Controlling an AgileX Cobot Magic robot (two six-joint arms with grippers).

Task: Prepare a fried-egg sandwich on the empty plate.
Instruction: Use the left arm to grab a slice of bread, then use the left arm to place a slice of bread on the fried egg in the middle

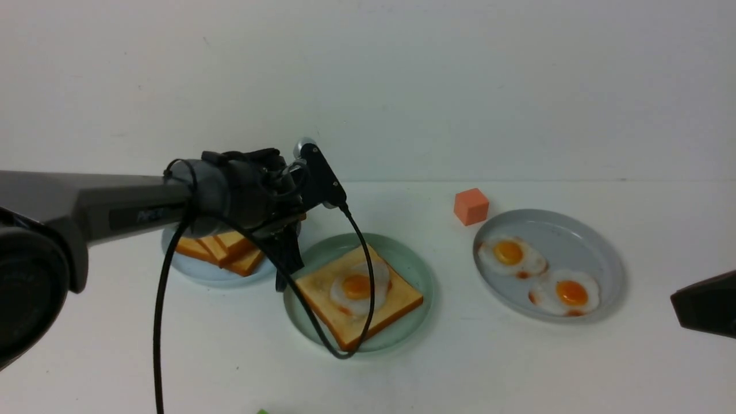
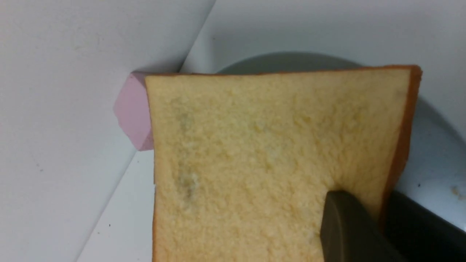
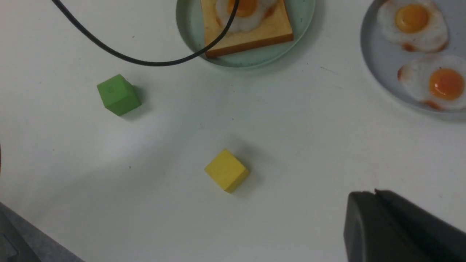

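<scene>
The mint-green plate holds a toast slice with a fried egg on top; it also shows in the right wrist view. My left gripper is shut on the edge of a second toast slice, held above the pale blue plate. In the front view this gripper sits between the pale blue plate with its stacked toast slices and the mint plate. My right gripper is shut and empty, low at the right.
A grey plate at the right holds two fried eggs. An orange cube stands behind it. A pink cube, a green cube and a yellow cube lie on the table. The left arm's cable hangs over the mint plate.
</scene>
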